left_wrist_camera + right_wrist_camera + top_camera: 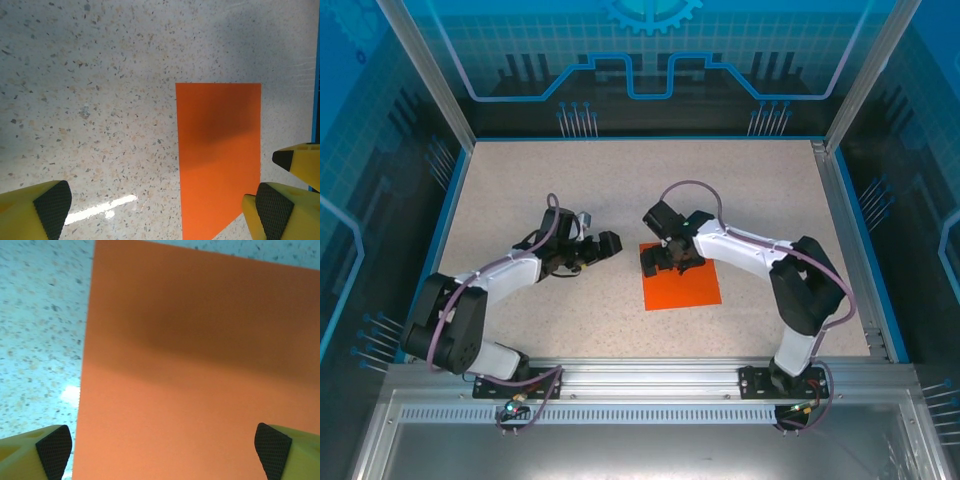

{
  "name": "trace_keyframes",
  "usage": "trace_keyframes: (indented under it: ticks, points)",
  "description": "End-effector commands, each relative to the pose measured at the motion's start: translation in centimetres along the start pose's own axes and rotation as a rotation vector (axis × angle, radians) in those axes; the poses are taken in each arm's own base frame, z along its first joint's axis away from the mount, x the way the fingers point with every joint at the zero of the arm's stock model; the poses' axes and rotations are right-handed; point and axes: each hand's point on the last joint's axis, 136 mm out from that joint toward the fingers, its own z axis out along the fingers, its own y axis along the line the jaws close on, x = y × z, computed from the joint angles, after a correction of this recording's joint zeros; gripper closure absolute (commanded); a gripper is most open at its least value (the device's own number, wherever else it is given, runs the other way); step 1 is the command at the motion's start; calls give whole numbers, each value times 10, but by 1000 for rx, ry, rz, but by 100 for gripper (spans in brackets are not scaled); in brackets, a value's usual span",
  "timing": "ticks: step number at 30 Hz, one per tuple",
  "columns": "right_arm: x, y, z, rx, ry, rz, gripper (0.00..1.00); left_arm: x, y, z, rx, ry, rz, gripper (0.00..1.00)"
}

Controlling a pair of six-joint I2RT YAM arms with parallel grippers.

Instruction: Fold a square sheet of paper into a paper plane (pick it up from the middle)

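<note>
The square sheet of paper point(685, 288) lies flat on the speckled table, bright orange and uncreased. My right gripper point(666, 258) hovers over its far left part, open; in the right wrist view the sheet point(200, 365) spans the gap between the two black pads point(53, 450), and nothing is gripped. My left gripper point(607, 245) hangs just left of the sheet, open and empty. In the left wrist view the sheet point(218, 145) lies ahead and to the right of that gripper point(160, 212), and a yellow finger of the right gripper point(300, 161) pokes in at the right edge.
The tabletop point(520, 180) is bounded by a blue rim and aluminium posts point(430, 75) at the sides. A metal rail point(650, 375) carrying both arm bases runs along the near edge. A small pale speck point(85, 112) sits on the table left of the sheet.
</note>
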Motion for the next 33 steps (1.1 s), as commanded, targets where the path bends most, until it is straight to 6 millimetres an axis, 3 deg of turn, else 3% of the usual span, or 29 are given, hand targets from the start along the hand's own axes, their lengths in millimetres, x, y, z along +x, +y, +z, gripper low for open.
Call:
trace_keyframes:
  ticks: [1, 14, 28, 33]
  points:
    - [7, -10, 7, 66, 66, 28, 1, -8, -11, 5, 33, -7, 0, 1]
    - [10, -31, 25, 114, 130, 86, 1, -1, -9, 16, 55, 10, -22, 1]
    - [36, -29, 57, 135, 237, 56, 1, 0, -15, 20, 63, 27, -16, 1]
    - [32, -29, 55, 146, 230, 51, 1, 0, -16, 18, 61, 24, -17, 1]
